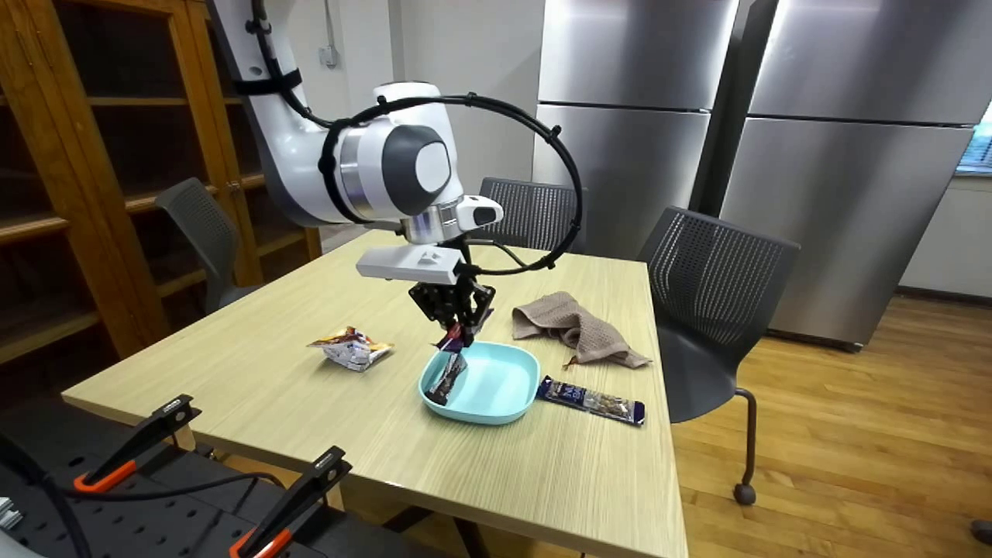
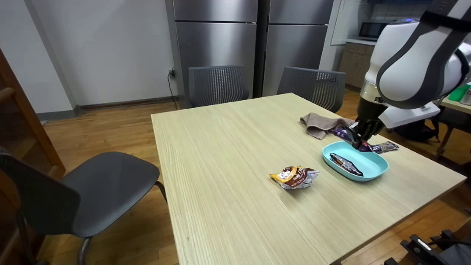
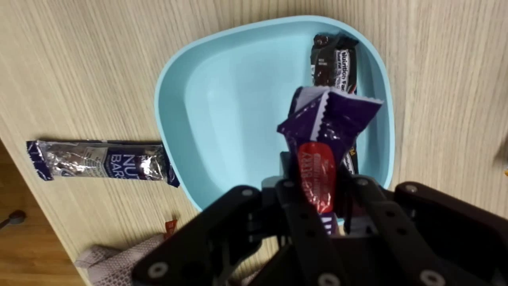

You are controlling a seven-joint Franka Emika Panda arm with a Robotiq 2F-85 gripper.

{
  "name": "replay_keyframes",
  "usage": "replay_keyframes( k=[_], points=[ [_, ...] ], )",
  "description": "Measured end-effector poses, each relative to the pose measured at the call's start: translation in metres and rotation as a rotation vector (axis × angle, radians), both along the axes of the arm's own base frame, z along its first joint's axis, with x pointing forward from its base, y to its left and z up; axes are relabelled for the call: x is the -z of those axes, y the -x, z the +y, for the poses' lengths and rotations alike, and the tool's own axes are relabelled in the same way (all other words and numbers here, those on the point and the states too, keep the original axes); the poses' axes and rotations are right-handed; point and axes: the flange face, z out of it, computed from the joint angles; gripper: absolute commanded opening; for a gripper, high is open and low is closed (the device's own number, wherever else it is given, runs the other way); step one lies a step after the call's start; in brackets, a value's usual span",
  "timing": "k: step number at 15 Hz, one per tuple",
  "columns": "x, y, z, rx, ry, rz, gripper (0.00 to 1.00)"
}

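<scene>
The black gripper (image 1: 463, 324) is pinching a shiny purple and red wrapped snack bar (image 3: 317, 167). That bar sits between the gripper's tips, up over the rim of a light blue tray with round corners (image 3: 234, 95). In the wrist view, its long way points out from the gripper over the tray. A dark brown wrapped bar (image 3: 331, 67) lies inside the tray, lower down, pointing nearly the same way. In an exterior view, the held bar tilts, with one end lower. I can't tell if it touches the tray. A navy and silver nut bar (image 3: 103, 161) lies on the pale wooden table (image 1: 542, 480) just beside the tray.
</scene>
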Motion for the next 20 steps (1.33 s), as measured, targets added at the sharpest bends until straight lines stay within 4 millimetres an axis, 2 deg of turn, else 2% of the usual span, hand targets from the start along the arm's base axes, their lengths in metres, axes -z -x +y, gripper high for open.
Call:
replay_keyframes(
  k=[4,14,20],
  points=[
    [0.007,0.004,-0.008,0.003,0.003,0.013,0.06],
    [0.039,0.022,-0.029,0.003,0.007,0.062,0.06],
    [0.046,0.023,-0.033,0.002,0.009,0.065,0.06]
  ],
)
